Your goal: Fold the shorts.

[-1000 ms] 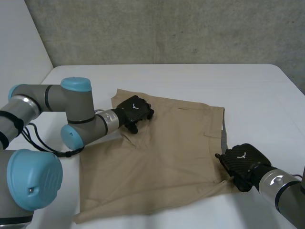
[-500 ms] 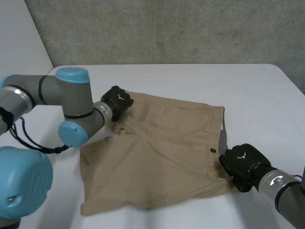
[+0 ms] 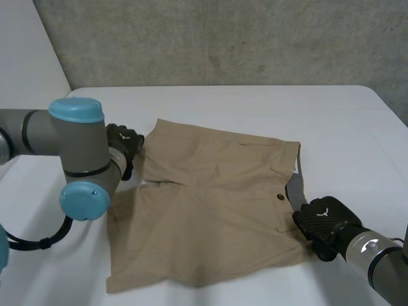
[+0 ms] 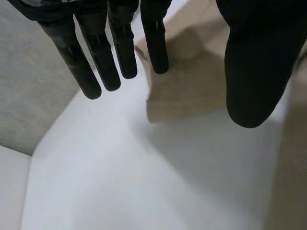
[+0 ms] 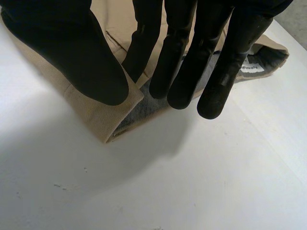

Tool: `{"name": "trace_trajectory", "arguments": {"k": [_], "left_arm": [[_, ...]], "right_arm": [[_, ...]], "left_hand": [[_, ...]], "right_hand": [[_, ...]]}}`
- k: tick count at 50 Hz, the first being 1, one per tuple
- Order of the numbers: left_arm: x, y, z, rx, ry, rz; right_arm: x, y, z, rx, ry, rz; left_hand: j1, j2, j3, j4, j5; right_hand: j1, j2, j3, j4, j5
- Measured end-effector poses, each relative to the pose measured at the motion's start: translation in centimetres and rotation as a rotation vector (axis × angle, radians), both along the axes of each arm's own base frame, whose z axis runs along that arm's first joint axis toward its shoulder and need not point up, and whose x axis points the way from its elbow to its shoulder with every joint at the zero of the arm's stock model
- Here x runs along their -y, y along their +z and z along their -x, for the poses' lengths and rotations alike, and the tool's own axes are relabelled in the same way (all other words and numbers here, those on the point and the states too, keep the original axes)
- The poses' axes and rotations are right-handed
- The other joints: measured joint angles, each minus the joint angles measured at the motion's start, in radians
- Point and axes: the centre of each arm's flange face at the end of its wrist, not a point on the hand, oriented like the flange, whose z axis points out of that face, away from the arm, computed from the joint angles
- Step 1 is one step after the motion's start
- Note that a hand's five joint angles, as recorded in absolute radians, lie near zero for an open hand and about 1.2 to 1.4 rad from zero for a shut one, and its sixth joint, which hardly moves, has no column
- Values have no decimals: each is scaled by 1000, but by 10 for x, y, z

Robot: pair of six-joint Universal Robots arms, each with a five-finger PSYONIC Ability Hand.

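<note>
The tan shorts lie spread flat on the white table, waistband to the right with its grey lining turned up. My left hand hovers just off the shorts' far left corner. In the left wrist view its fingers are straight and spread, holding nothing, and the shorts' corner lies beyond the fingertips. My right hand is at the waistband's near corner. In the right wrist view its thumb presses the tan cloth against the fingers on the lining.
A grey concrete wall runs behind the table's far edge. My left arm's elbow stands over the table's left side. Bare table surface lies beyond and to the right of the shorts.
My left hand has slid left off the shorts and risen clear of the cloth, which now lies flatter on that side. The right hand has stayed at the waistband corner.
</note>
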Motion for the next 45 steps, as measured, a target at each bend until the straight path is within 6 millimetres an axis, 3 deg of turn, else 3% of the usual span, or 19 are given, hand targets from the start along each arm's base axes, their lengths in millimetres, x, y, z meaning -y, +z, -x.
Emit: {"name": "trace_trajectory", "arguments": {"k": [7, 14, 20, 27, 35, 38, 40, 45], "left_arm": [[5, 21, 0, -57, -62, 71], [13, 25, -1, -95, -168, 79], [19, 19, -1, -101, -227, 71], [29, -5, -3, -28, -264, 49], [33, -22, -10, 63, -243, 38], [32, -24, -12, 82, -218, 32], [29, -26, -14, 99, -188, 24], [20, -26, -20, 127, -129, 3]], "right_arm": [[-1, 0, 0, 0, 0, -2], [-1, -1, 0, -1, 0, -4], [-2, -1, 0, -1, 1, -7], [-2, -2, 1, -1, -1, -8], [-2, -2, 1, -3, 1, -8], [-2, -2, 1, -3, 1, -8], [-2, -2, 1, -3, 2, -8], [-2, -1, 1, -2, 1, -8]], "left_hand": [[0, -2, 0, -1, 0], [0, -7, -11, -9, -9], [0, -7, -14, -11, -13], [4, -2, -10, 3, 9], [497, 490, 478, 498, 493], [497, 490, 478, 498, 493], [585, 640, 624, 651, 621], [585, 648, 631, 660, 621]], "right_hand": [[0, 0, 0, 0, 0], [0, 0, 0, 0, 0], [0, 0, 0, 0, 0], [0, 0, 0, 0, 0], [0, 0, 0, 0, 0], [0, 0, 0, 0, 0], [0, 0, 0, 0, 0], [0, 0, 0, 0, 0]]}}
